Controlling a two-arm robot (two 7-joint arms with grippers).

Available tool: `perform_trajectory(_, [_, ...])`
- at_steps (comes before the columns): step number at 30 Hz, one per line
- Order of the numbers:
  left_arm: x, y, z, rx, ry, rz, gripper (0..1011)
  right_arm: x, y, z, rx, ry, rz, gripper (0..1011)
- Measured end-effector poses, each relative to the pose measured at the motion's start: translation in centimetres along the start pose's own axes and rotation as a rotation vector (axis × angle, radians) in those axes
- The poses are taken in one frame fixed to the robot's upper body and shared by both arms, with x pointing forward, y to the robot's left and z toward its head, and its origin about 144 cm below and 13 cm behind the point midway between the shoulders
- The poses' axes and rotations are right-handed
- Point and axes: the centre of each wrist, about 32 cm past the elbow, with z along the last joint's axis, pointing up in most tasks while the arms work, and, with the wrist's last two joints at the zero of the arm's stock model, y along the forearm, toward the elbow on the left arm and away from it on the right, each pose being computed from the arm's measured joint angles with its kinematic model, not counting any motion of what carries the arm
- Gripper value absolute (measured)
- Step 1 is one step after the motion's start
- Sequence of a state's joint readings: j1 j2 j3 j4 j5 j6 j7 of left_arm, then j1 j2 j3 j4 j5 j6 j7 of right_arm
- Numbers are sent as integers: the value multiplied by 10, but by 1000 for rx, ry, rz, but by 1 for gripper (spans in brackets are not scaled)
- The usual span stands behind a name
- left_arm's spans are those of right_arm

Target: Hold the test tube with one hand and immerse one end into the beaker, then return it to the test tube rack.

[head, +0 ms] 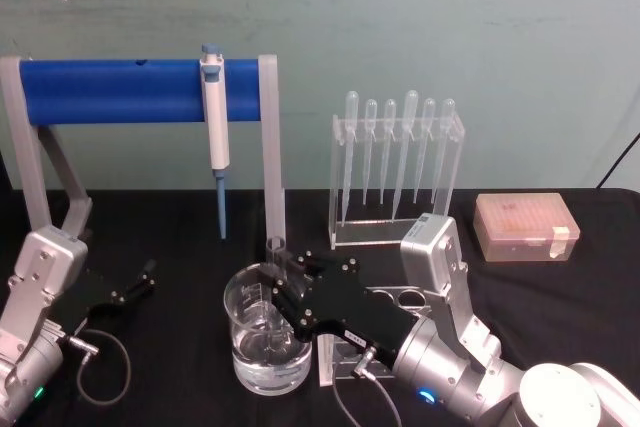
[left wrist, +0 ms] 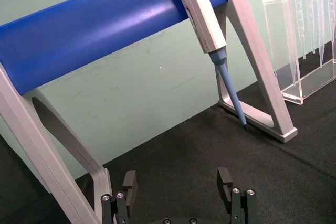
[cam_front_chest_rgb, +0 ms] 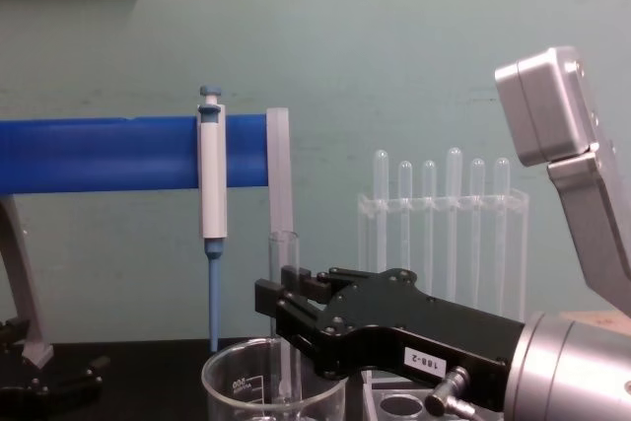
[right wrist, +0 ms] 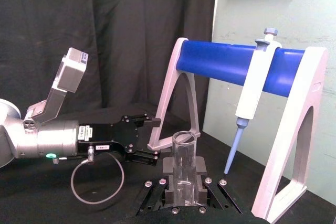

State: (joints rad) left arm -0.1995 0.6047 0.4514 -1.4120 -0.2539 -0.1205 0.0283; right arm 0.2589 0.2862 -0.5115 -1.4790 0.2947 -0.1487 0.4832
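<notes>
1. The right pincer (head: 285,297) is clamped on the tube (head: 274,252) and holds it upright.
2. The tube's round end sits inside the beaker (head: 232,322), down near the water (head: 270,365). Whether it is fully dipped I cannot tell.
3. By my judgement, grasping is done and the immersion is under way or just made.
4. Left to do: lift the tube clear and seat it in the rack (head: 402,299) just beside the beaker.
5. The left pincer (head: 135,282) hangs idle above the desk (head: 180,237), fingers apart.
</notes>
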Motion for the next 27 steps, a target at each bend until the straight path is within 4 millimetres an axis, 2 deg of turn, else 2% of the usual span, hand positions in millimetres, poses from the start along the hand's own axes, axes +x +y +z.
perform_trajectory(27, [0, 0, 0, 0, 0, 0, 1000, 0, 0, 0, 0, 0, 0, 226])
